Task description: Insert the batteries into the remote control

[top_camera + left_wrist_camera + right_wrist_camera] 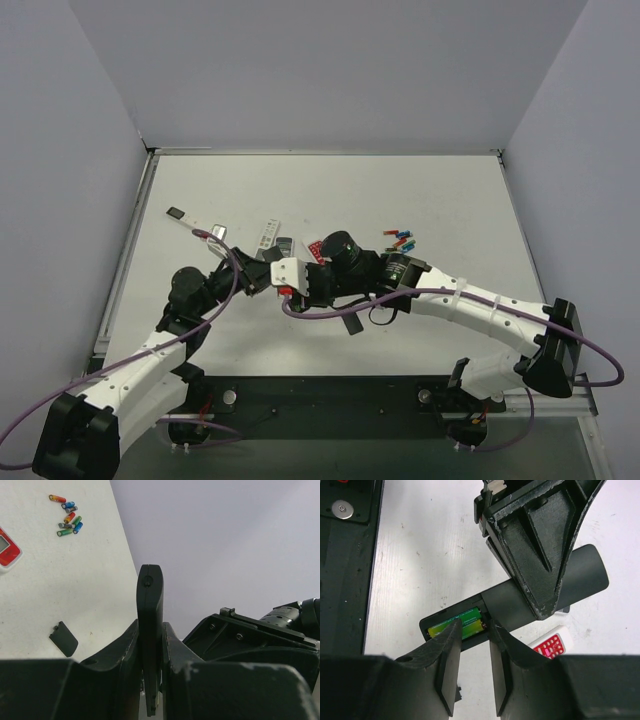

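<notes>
My left gripper (150, 645) is shut on a dark remote control (520, 605) and holds it well above the table, back side up. Seen from the left wrist, the remote (150, 605) stands edge-on between the jaws. Its battery compartment is uncovered, and two green batteries (462, 621) lie side by side in it. My right gripper (474, 627) hovers right over that compartment, jaws a little apart with nothing between them. Several loose batteries (400, 240) in green, red and blue lie in a small heap (69, 519) at the right. Both grippers meet mid-table (285, 278).
A small dark cover piece (64, 639) lies on the table near the held remote. A red-and-white remote (552, 642) sits just beyond it. A slim white remote (268, 234) and a white stick with a black end (195, 222) lie at the left.
</notes>
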